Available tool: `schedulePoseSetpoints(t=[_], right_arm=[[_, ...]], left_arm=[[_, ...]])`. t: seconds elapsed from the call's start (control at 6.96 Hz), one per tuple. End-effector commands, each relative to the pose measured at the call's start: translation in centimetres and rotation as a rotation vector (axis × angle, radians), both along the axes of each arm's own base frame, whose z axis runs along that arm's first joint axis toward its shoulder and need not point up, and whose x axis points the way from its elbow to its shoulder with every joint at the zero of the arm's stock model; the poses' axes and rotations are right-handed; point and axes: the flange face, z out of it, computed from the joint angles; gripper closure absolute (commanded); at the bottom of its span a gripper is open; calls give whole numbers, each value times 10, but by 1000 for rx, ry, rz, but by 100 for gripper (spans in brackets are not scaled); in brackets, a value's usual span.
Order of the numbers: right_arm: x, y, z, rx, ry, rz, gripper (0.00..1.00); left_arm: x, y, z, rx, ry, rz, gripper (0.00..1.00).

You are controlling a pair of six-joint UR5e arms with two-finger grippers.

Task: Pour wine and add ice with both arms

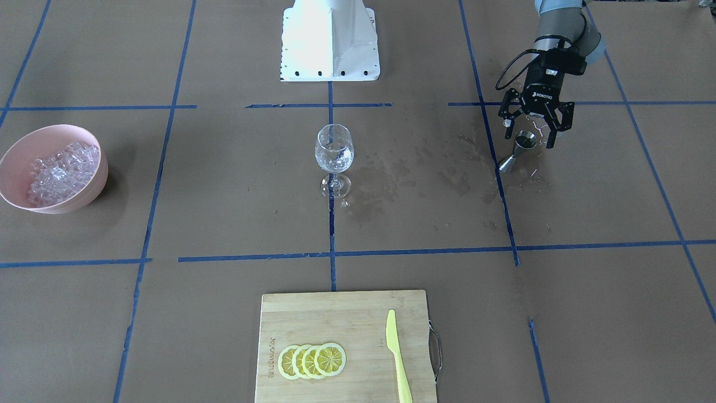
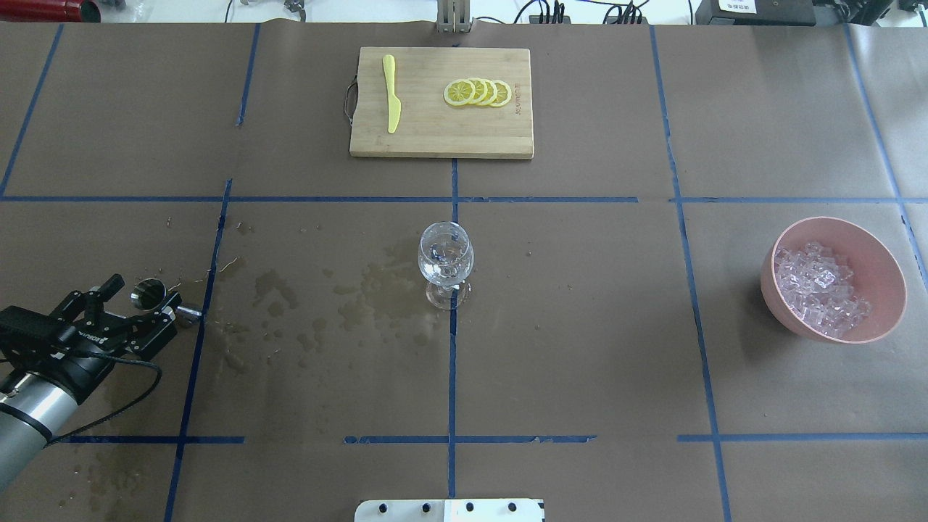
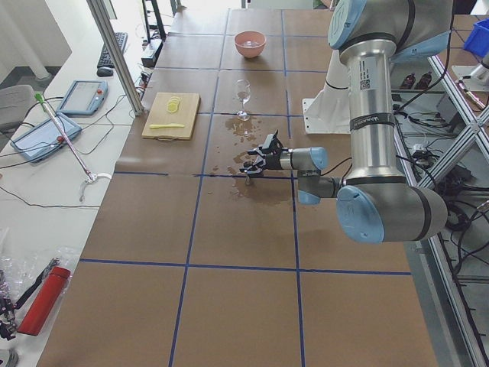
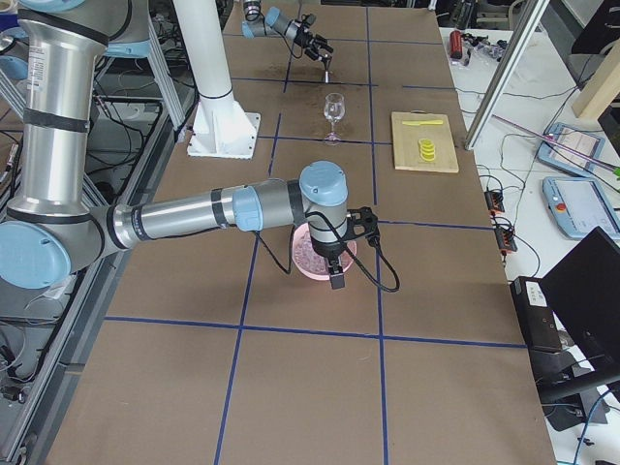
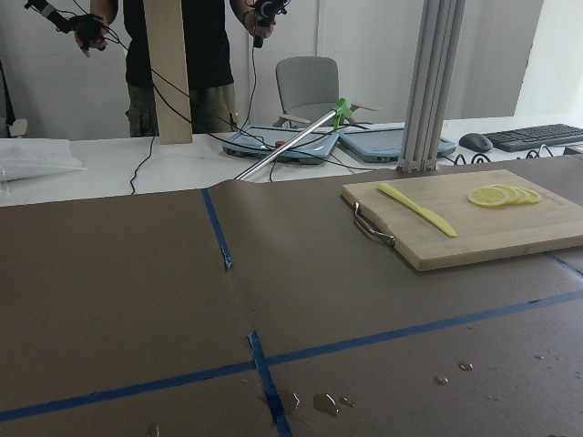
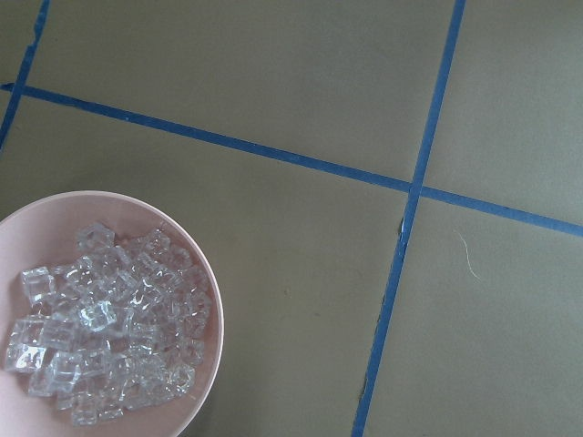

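Observation:
My left gripper (image 1: 530, 138) is open, its fingers either side of the top of a small steel jigger (image 1: 517, 152) that stands on the wet paper; in the overhead view the gripper (image 2: 145, 290) is at the left edge. A wine glass (image 1: 334, 159) stands at the table's middle with a little clear liquid in it. The ice (image 1: 61, 170) is heaped in a pink bowl (image 1: 56, 131), which also shows in the right wrist view (image 6: 205, 273). My right gripper (image 4: 336, 271) hangs over that bowl, seen only from the side; it is open.
Wet splashes (image 1: 425, 179) lie on the brown paper between the glass and the jigger. A wooden cutting board (image 1: 335, 313) at the far edge carries lemon slices (image 1: 312, 360) and a yellow knife (image 1: 398, 358). The white robot base (image 1: 330, 42) stands behind the glass.

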Motion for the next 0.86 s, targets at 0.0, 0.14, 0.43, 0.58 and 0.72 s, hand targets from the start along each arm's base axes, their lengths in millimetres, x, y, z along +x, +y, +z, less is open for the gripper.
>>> schedulePoseSetpoints(t=[0.0,0.14,0.43,0.58,0.72], right_arm=[[0,0,1,0,2,0,0],[0,0,1,0,2,0,0],[0,0,1,0,2,0,0],[0,0,1,-1,2,0,0],[-1,0,1,-1,1,0,0]], left_arm=[[28,1,16,-7,-10,-8,0],[33,1,24,-6,-24,-19,0],[38,3,40,-28,-20,-25,0],[38,3,42,-27,-22,-29,6],[37,3,42,-28,-18,-30,29]])
